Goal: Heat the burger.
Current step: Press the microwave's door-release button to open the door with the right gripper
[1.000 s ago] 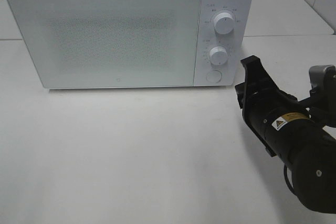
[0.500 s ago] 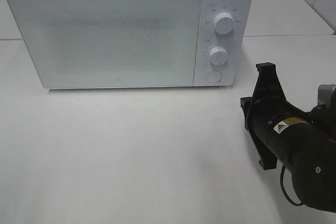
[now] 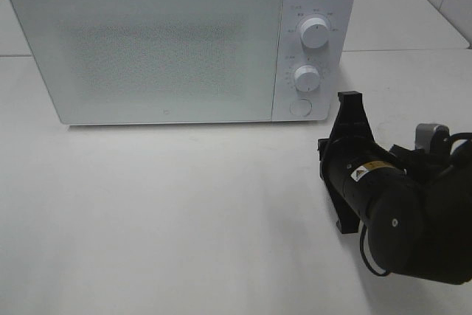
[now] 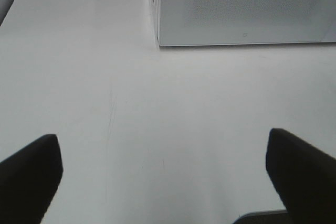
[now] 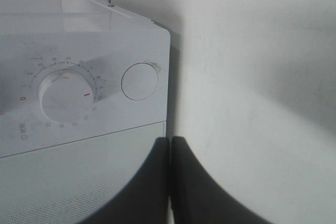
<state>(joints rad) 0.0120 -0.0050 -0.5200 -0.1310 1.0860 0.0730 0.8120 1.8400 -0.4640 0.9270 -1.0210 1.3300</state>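
one microwave (image 3: 147,42), two dials (image 3: 315,33) (image 3: 307,77), one round button (image 3: 299,108)

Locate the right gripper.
The right gripper is on the right of the high view, shut, just beside the lower right corner of the microwave, near its round button.

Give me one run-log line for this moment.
microwave: closed | burger: not in view | right gripper: shut, empty, near button | left gripper: open, empty, above table

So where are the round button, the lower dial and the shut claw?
round button (image 3: 300,108): exterior high view, centre of its face.
lower dial (image 3: 307,77): exterior high view, middle of the knob.
right gripper (image 5: 170,141): right wrist view, between its shut fingertips.
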